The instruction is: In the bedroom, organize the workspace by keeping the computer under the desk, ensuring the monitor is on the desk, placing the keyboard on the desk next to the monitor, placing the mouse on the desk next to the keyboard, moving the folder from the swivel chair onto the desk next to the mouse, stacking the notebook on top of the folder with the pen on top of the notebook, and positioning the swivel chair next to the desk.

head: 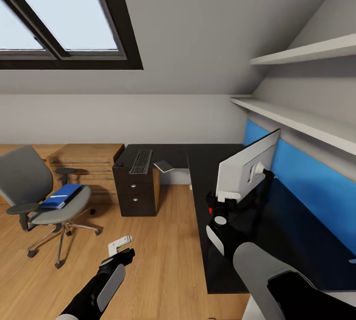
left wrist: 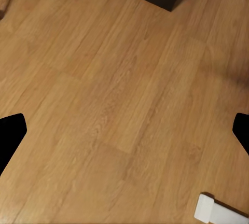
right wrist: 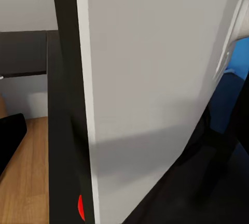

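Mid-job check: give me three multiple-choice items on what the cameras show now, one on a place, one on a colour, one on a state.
1. Where does the flat bright blue folder lie?
A. on the grey padded swivel chair's seat
B. on the long black desk
C. on the wood floor

2. What colour is the side of the wide flat monitor that faces the head camera?
A. bright blue
B. light grey-white
C. red

3. How is the left gripper?
A. shut on the slim dark keyboard
B. shut on the folder
C. open, holding nothing

Answers:
1 A: the head view shows it resting on the seat.
2 B: its pale back is turned toward the camera.
3 C: its fingers stand apart over bare floor in the left wrist view.
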Controlling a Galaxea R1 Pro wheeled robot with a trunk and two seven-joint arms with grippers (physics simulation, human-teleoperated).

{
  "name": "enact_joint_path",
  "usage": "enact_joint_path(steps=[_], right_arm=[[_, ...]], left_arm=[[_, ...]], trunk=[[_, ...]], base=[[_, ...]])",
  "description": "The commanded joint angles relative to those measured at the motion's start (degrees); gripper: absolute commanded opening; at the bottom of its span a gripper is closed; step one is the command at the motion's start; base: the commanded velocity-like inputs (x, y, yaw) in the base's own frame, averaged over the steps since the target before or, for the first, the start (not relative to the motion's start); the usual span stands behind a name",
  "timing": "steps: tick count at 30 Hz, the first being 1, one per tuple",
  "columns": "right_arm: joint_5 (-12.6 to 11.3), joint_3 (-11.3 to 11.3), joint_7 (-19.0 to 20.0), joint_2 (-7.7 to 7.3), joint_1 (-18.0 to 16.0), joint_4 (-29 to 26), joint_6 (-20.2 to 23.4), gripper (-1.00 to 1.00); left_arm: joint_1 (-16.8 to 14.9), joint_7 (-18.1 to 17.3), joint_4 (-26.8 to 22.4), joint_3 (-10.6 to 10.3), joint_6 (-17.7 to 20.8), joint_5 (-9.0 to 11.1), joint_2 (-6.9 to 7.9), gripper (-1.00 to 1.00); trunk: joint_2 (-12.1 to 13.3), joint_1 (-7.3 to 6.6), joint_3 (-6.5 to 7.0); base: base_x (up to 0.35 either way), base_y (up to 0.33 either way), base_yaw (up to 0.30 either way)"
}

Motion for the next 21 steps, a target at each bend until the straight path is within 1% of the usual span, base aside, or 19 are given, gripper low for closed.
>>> enact_joint_path(steps=[1, 3, 9, 17, 21], right_arm=[[-0.61, 0.47, -0.23, -0.03, -0.04, 0.07, -0.33, 1.0], [-0.6, 0.47, -0.23, -0.03, -0.04, 0.07, -0.36, 1.0], [-0.6, 0.47, -0.23, -0.07, -0.04, 0.06, -0.38, 1.0], [-0.61, 0.42, -0.28, -0.11, -0.04, -0.01, -0.45, 1.0], [-0.66, 0.39, -0.8, -0.11, -0.04, 0.01, -1.23, 1.0]], left_arm=[[-0.01, 0.43, -0.08, -0.19, 0.15, 0.35, 0.04, 1.0], [-0.01, 0.41, -0.08, -0.19, 0.15, 0.35, 0.04, 1.0], [-0.01, 0.41, -0.04, -0.19, 0.15, 0.4, 0.04, 1.0], [-0.01, 0.46, -0.01, -0.19, 0.15, 0.43, 0.04, 1.0], [-0.01, 0.44, 0.02, -0.19, 0.15, 0.43, 0.04, 1.0]], trunk=[[-0.05, 0.02, -0.03], [-0.05, 0.02, -0.03], [-0.05, 0.02, -0.03], [-0.05, 0.02, -0.03], [-0.05, 0.02, -0.03]], base=[[0.01, 0.002, 0.0], [0.032, 0.001, 0.0], [0.164, 0.0, 0.0], [0.025, 0.0, 0.0], [0.002, 0.0, 0.0]])
